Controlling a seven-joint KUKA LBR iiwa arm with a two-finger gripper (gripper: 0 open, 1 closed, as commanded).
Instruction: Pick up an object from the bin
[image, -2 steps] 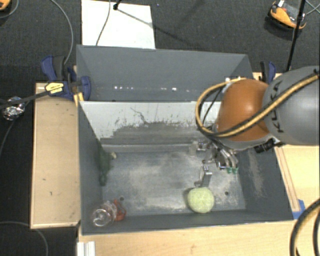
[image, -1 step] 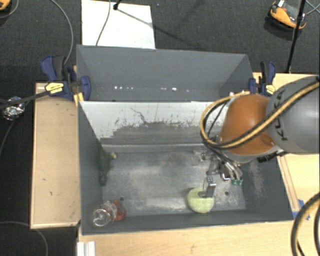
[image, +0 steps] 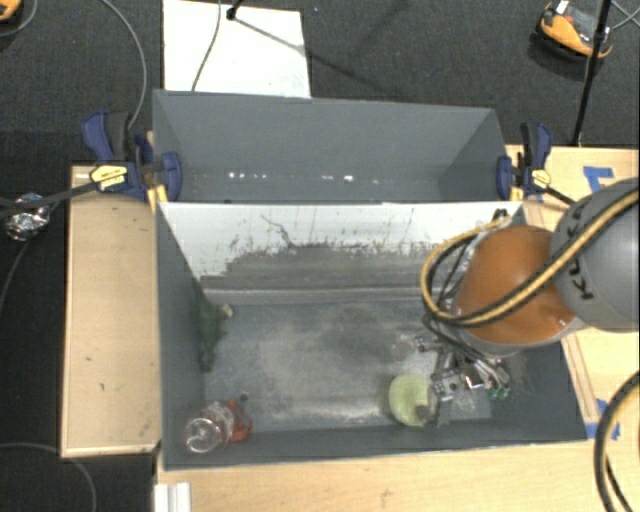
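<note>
My gripper hangs low in the bin's front right part, its metal fingers pointing down. A pale green round ball-like thing lies on the bin floor right against the fingers' left side; whether it sits between them is hidden. A small green bit shows just right of the gripper.
A dark green toy figure lies along the bin's left wall. A clear plastic piece with a red part rests in the front left corner. The arm with its orange cover and cables reaches in from the right.
</note>
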